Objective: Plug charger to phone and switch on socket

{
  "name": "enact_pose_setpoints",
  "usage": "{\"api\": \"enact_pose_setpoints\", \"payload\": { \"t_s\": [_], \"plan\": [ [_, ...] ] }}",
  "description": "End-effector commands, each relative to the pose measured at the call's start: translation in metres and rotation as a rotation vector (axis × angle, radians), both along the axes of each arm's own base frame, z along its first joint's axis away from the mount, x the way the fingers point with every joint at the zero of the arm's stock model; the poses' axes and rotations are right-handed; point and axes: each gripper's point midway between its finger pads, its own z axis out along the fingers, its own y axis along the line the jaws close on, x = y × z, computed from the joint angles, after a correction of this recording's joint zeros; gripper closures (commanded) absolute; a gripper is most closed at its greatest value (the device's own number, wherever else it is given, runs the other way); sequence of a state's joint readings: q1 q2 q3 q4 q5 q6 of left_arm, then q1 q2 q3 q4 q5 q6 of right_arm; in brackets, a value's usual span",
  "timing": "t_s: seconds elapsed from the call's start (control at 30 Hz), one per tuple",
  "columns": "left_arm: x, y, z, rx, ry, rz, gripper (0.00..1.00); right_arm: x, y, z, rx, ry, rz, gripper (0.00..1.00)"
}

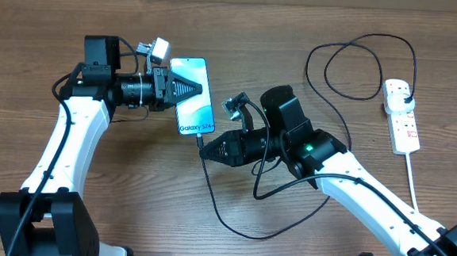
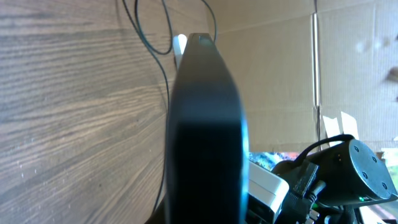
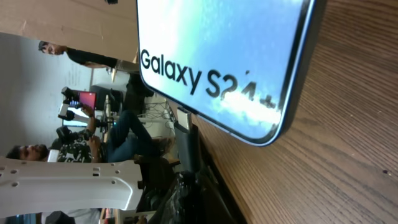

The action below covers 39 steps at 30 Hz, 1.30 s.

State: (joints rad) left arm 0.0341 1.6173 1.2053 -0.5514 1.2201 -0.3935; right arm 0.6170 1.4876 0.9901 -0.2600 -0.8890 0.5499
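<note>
- Now left pincer [image 1: 185, 88] clamped on phone [image 1: 197, 114], mid-frame.
- Right pincer [image 1: 206, 149] clamped on charger [image 3: 185, 119] tip, touching phone's lower edge; insertion unconfirmed.
- Socket [image 1: 402, 115], right edge: plug in; switch likely left to do.

The left arm [image 1: 67, 138] reaches in from the left side of the phone [image 1: 195, 116], its forearm lying level. The left gripper [image 1: 195, 89] lies across the phone's upper half, clamped on it. The right arm [image 1: 368, 192] comes in from the phone's lower right with its elbow bent. The right gripper [image 1: 205, 148] sits just below the phone's bottom edge, pinched on the charger connector [image 3: 184, 119].
</note>
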Motion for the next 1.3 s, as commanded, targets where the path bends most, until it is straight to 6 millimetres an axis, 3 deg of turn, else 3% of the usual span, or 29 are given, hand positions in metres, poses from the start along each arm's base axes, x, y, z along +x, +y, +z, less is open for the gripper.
{"api": "enact_pose_setpoints", "payload": {
  "t_s": [0.0,0.5,1.27],
  "plan": [
    [-0.005,-0.006,0.015,-0.075,-0.027,-0.051,0.96,0.003,0.003,0.015,0.023,-0.028,-0.004,0.96],
    [-0.007,-0.008,0.028,-0.131,-0.065,-0.092,0.96,0.004,0.006,0.020,0.045,-0.039,-0.004,0.96],
    [-0.004,-0.008,0.033,-0.124,-0.148,-0.106,0.96,0.005,0.006,0.021,0.051,-0.044,-0.001,0.96]
  ]
}}
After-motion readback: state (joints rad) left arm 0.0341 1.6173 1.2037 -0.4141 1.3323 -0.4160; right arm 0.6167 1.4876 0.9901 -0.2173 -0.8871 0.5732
